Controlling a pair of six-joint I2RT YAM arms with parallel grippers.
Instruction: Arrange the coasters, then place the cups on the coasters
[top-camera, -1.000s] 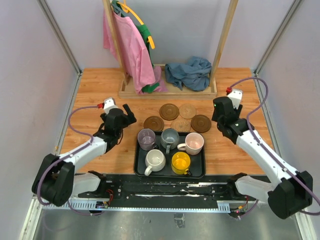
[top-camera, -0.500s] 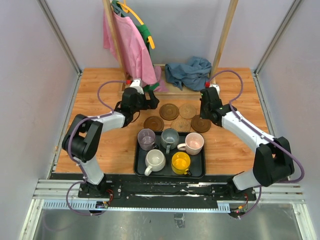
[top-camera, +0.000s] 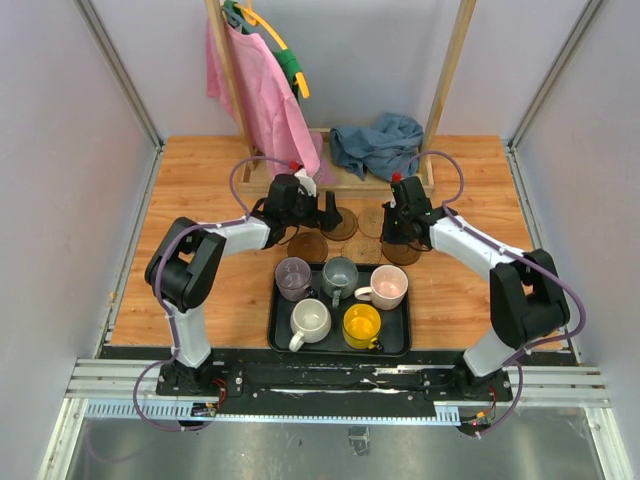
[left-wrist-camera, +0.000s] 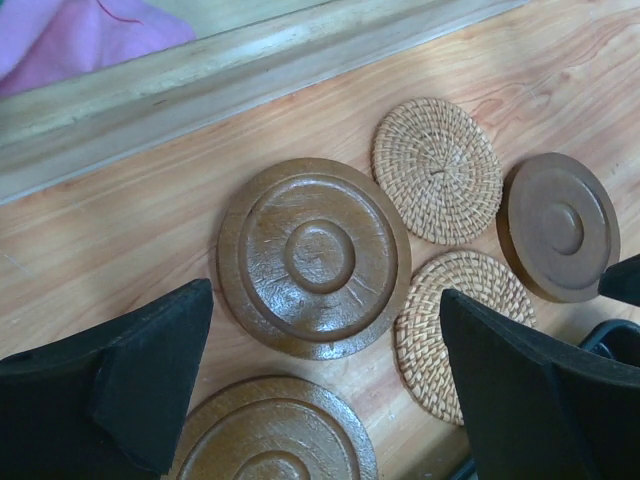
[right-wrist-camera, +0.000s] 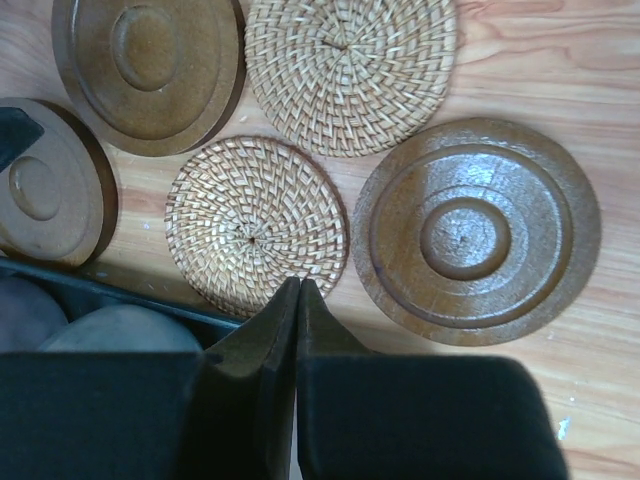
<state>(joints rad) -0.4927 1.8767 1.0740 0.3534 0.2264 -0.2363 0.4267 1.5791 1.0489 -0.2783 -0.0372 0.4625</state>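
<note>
**All five coasters (right-wrist-camera: 255, 225) bunched beyond the tray (top-camera: 400, 335), cups (top-camera: 340, 275) sitting in it**

From above I see the table (top-camera: 200, 190) with bare wood either side of the work. The black tray holds five cups: purple, grey-blue, pink, white and yellow. My arms hide some coasters there. The right wrist camera shows them all: three dark brown and two tan, packed nearly edge to edge just past the tray's far rim. The left gripper (left-wrist-camera: 325, 330) gapes wide over a dark disc, holding nothing. The right gripper (right-wrist-camera: 298, 300) is pinched together, empty, at the nearer tan disc's edge.
</note>
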